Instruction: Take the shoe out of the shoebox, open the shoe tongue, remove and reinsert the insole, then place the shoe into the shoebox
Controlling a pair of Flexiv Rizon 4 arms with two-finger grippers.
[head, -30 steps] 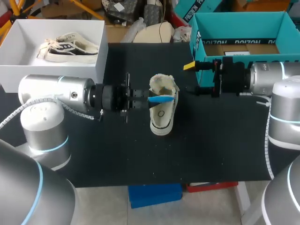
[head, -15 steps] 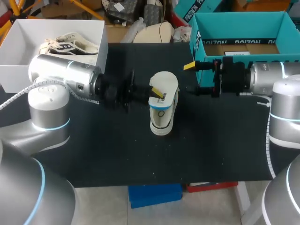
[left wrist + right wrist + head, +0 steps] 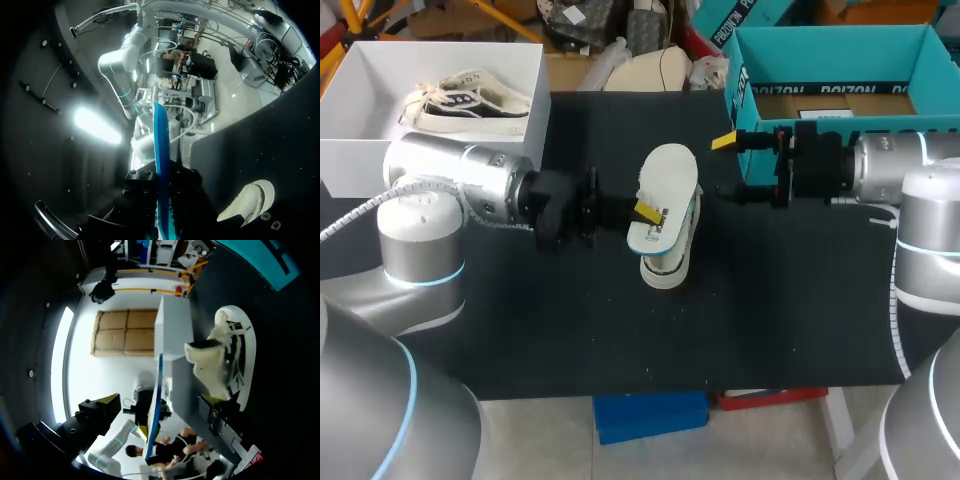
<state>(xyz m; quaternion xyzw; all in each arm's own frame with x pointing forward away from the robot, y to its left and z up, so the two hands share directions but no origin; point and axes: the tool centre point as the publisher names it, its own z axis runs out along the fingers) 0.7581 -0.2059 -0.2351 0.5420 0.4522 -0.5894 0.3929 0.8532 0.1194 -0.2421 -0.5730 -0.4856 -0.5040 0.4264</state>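
Fingers of left gripper pinching insole just above shoe; right gripper spread open beside shoe. Risk: unheld shoe tipping during reinsertion.

I have the insole clamped between the fingers of my left gripper, raised off the desk. The shoe stands on the desk directly under the insole, just ahead of that gripper. My right gripper sits on the opposite side of the shoe, facing it with fingers spread, near but apart from it. Past the right gripper, at the desk's far edge, is the shoebox. Past my left arm, on the far side from the shoe, another box rests with a second shoe lying inside it.
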